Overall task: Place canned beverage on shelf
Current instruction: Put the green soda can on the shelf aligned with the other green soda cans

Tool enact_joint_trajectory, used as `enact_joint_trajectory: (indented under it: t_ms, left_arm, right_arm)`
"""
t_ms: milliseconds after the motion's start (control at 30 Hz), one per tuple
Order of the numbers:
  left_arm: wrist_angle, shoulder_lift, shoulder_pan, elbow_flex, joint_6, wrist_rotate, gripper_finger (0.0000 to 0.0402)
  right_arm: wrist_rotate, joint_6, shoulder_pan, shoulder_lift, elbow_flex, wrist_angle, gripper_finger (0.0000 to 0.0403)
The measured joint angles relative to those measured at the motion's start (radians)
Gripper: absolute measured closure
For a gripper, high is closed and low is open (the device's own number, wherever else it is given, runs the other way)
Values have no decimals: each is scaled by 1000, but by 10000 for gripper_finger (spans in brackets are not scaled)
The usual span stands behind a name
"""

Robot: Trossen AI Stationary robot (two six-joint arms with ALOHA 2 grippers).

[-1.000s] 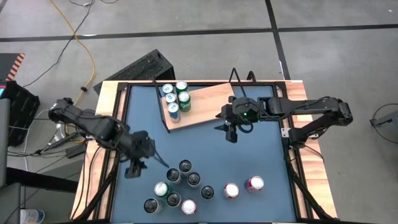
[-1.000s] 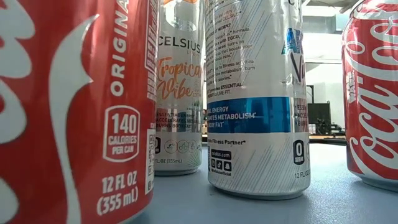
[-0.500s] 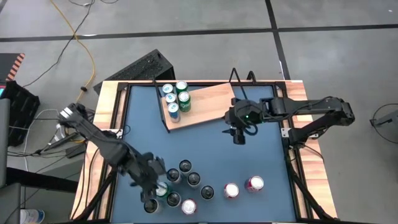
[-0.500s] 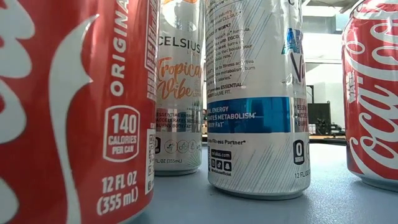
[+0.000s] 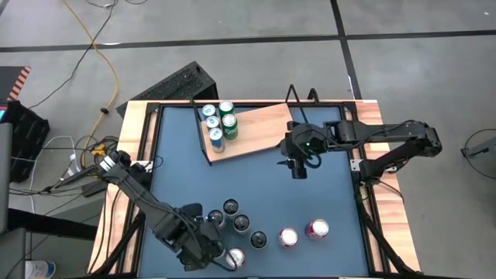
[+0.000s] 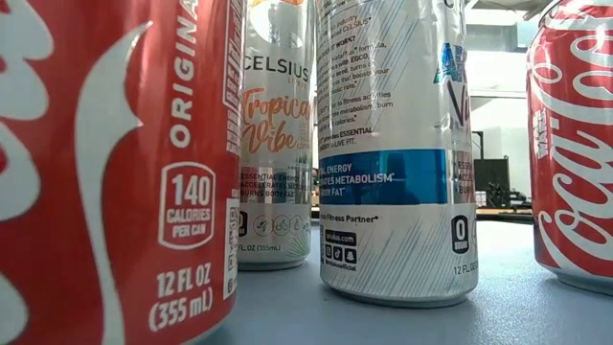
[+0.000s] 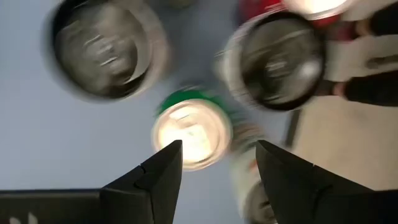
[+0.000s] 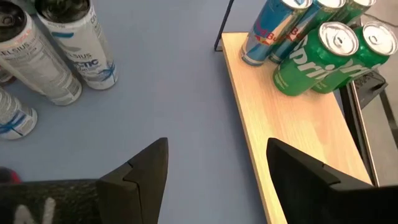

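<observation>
The left pincer (image 5: 203,246) is hanging low over the can cluster at the bench's (image 5: 325,194) near edge, fingers apart, seemingly just above a green-rimmed can (image 7: 191,129) without gripping it. The right pincer (image 5: 297,166) is hovering empty beside the shelf (image 5: 260,128), fingers spread. Five cans (image 5: 218,122) are standing on the shelf's left end.
</observation>
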Motion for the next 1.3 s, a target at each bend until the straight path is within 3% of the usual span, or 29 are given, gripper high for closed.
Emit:
enact_joint_trajectory:
  t_ms: [167, 300, 467, 667, 1300]
  left_arm:
    - [-36, -21, -14, 0, -15, -76, 209]
    - [-46, -25, -18, 0, -8, -62, 201]
    - [-24, -26, -27, -21, -16, -80, 149]
    - [119, -24, -28, -94, -8, -84, 91]
    - [112, -55, -44, -163, 19, -102, 86]
  right_arm:
    - [7, 0, -4, 6, 0, 71, 147]
    - [7, 3, -4, 10, 0, 99, 147]
    - [6, 3, -4, 13, 0, 100, 147]
    - [-2, 3, -4, 13, 0, 91, 147]
    - [-6, 30, -4, 13, 0, 101, 147]
